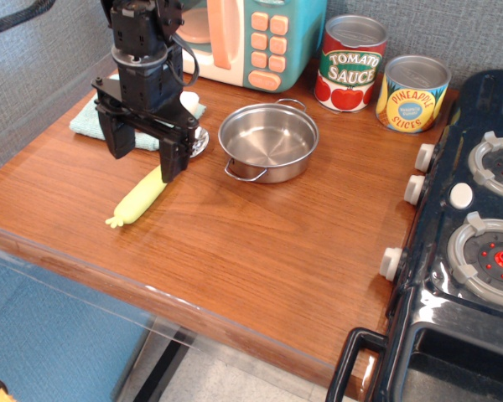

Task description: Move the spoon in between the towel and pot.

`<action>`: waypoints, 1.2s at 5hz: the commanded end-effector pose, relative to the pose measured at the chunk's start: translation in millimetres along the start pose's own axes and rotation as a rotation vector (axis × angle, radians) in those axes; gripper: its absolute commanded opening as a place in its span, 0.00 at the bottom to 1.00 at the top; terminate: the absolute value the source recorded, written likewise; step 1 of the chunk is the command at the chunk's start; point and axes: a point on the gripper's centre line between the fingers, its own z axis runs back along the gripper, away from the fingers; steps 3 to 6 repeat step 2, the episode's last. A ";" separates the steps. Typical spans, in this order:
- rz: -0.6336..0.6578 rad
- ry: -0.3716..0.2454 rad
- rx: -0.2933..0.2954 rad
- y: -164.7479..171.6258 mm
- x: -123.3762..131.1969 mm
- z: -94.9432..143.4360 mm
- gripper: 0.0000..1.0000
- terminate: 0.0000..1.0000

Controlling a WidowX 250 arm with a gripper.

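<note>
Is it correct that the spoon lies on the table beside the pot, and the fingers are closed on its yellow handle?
Not quite. In the observation.image view the gripper is open and raised, gripping nothing. The spoon lies free on the table beside the pot, with its yellow handle uncovered.

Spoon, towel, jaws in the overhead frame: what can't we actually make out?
- spoon: bowl mostly hidden behind the gripper; only the yellow handle shows clearly.
- towel: largely covered by the arm, so its extent is unclear.
- Spoon bowl against towel or pot: contact or gap hidden by the gripper.
- Toy microwave: top cut off by the frame edge.
</note>
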 end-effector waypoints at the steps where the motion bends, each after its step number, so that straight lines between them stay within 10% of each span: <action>1: -0.014 -0.060 0.004 -1.0 6.5 17.1 1.00 0.00; 2: -0.014 -0.060 0.004 -1.0 6.5 17.1 1.00 1.00; 6: -0.014 -0.060 0.004 -1.0 6.5 17.1 1.00 1.00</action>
